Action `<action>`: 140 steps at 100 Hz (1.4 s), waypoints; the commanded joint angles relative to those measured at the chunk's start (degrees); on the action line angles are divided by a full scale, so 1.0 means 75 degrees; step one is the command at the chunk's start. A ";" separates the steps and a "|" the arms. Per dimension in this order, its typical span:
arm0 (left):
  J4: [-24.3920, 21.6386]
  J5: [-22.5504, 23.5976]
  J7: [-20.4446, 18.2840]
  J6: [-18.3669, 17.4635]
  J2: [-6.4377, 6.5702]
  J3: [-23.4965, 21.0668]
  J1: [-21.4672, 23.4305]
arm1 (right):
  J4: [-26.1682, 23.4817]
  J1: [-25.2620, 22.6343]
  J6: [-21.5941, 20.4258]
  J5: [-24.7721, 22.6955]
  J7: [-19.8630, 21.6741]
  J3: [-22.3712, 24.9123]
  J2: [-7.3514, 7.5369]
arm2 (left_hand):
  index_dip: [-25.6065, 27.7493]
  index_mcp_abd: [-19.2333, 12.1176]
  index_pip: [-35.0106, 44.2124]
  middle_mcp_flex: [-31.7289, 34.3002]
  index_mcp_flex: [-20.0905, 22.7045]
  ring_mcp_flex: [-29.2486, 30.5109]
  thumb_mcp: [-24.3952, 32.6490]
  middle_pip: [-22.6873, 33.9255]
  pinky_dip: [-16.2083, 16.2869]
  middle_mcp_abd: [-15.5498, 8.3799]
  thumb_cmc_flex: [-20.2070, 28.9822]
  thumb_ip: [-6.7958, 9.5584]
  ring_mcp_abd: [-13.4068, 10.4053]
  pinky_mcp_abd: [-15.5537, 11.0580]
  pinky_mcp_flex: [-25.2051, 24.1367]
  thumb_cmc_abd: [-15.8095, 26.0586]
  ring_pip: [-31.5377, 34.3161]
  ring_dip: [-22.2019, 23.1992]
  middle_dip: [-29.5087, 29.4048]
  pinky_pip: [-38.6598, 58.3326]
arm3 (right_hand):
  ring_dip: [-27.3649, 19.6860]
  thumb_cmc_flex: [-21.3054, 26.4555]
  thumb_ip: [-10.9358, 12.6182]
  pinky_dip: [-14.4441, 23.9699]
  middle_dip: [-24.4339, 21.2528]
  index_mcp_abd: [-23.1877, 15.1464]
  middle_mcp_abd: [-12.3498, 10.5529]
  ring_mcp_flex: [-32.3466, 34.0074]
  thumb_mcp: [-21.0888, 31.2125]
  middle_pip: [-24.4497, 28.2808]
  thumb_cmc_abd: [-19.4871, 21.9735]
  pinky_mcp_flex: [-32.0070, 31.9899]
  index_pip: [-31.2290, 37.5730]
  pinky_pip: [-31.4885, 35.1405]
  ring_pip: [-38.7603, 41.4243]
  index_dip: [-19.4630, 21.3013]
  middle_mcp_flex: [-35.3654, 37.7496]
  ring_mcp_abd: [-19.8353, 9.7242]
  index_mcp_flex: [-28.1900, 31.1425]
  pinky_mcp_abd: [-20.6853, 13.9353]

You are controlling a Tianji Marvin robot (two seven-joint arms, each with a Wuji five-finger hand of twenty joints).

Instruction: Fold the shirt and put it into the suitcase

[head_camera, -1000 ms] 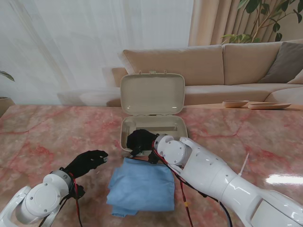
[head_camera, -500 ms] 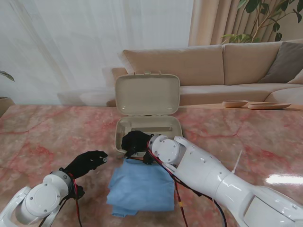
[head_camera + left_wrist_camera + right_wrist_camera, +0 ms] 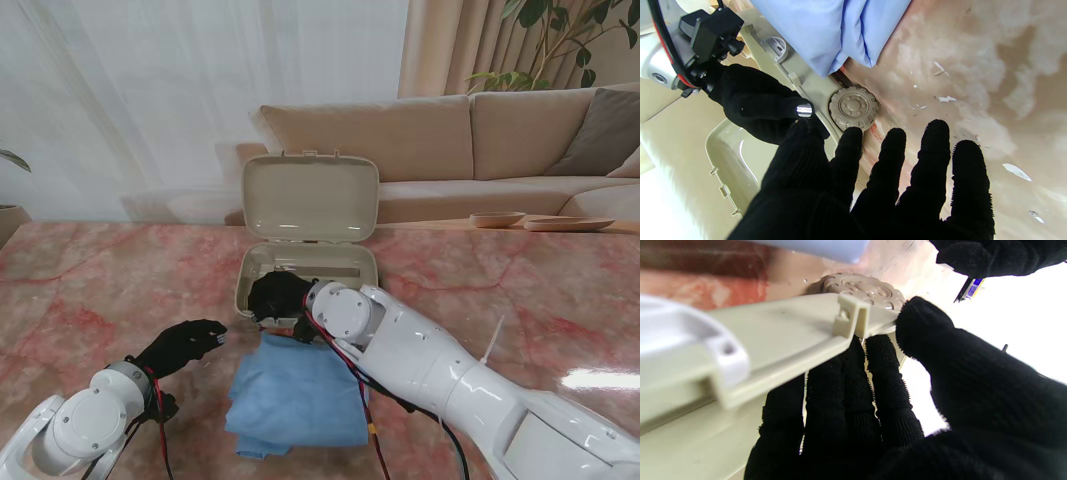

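Suitcase: small beige hard-shell plastic suitcase (image 3: pixel 308 268) is seen open at table centre, lid upright on the far side; only a moulded ridge can be made out inside, the near part being hidden by the right hand. A round ribbed beige wheel (image 3: pixel 853 108) is visible at its near-left corner. The folded light-blue cloth shirt (image 3: pixel 298 394) is not packed; it lies flat on the table just near of the case, its far edge at the case's near wall.

Right hand in black knit glove (image 3: pixel 277 297) is clamped on the case's near rim: in the right wrist view, fingers (image 3: pixel 853 400) are seen inside the shell and the thumb outside, by a small latch tab (image 3: pixel 850 318). Left hand in black knit glove (image 3: pixel 182 343) is held off the table at near left, fingers spread, nothing grasped, well clear of the shirt.

Versus the frame from 1.0 s ago: the case has been shifted left, along with the right hand gripping it. Shirt and left hand are unchanged in place.

Surface: glossy pink-red veined marble table (image 3: pixel 90 290), with small white flecks noted in the left wrist view. Room: beige fabric sofa (image 3: pixel 470 140) beyond the table, white sheer curtains (image 3: pixel 150 90) at far left, green leafy plant (image 3: pixel 560 35) at far right, and shallow wooden dishes (image 3: pixel 497 219) at the far-right table edge.
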 commanded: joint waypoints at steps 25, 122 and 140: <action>0.0058 0.0004 -0.0039 0.0028 -0.0004 -0.0003 0.0049 | 0.0503 0.0073 0.0087 0.0045 0.0229 -0.0043 -0.0127 | 0.0066 -0.0118 0.0010 -0.0048 0.0069 -0.0234 -0.0237 -0.0114 -0.0035 -0.0107 -0.0224 0.0115 0.0110 0.0176 -0.0099 0.0237 -0.0118 -0.0010 -0.0018 -0.0093 | -0.0703 -0.0374 0.0360 -0.0669 -0.0087 -0.0410 0.0309 -0.0423 0.0359 0.0021 -0.0020 -0.0453 0.0050 -0.0057 -0.0766 0.0172 -0.0060 0.0610 0.0300 0.0518; -0.0274 0.0013 0.0107 -0.0197 -0.0033 -0.0048 -0.0092 | -0.2627 -0.1200 0.1572 -0.0773 -0.0876 0.1780 0.0882 | 0.0063 -0.0116 0.0017 -0.0048 0.0091 -0.0239 -0.0242 -0.0123 -0.0058 -0.0085 -0.0236 0.0112 0.0112 0.0159 -0.0085 0.0229 -0.0125 -0.0025 -0.0029 -0.0074 | -0.0899 -0.1031 0.0611 -0.1029 -0.0170 -0.0311 0.0431 -0.0821 0.0189 -0.0086 0.0297 -0.0808 -0.0785 0.0018 -0.0857 0.0717 -0.0347 0.0672 0.0478 0.0505; -0.0625 0.0121 0.0173 -0.0386 -0.0032 -0.0092 0.0072 | -0.3867 -0.2074 0.1566 -0.1494 -0.0825 0.2567 0.1339 | 0.0061 -0.0126 0.0012 -0.0029 0.0122 -0.0250 -0.0249 -0.0145 -0.0063 -0.0091 -0.0262 0.0110 0.0121 0.0157 -0.0087 0.0233 -0.0149 -0.0040 -0.0041 -0.0075 | -0.0777 -0.1206 0.0748 -0.1011 -0.0064 -0.0247 0.0495 -0.0731 0.0116 -0.0166 0.0316 -0.0788 -0.1317 0.0099 -0.0799 0.1155 -0.0242 0.0791 0.0635 0.0612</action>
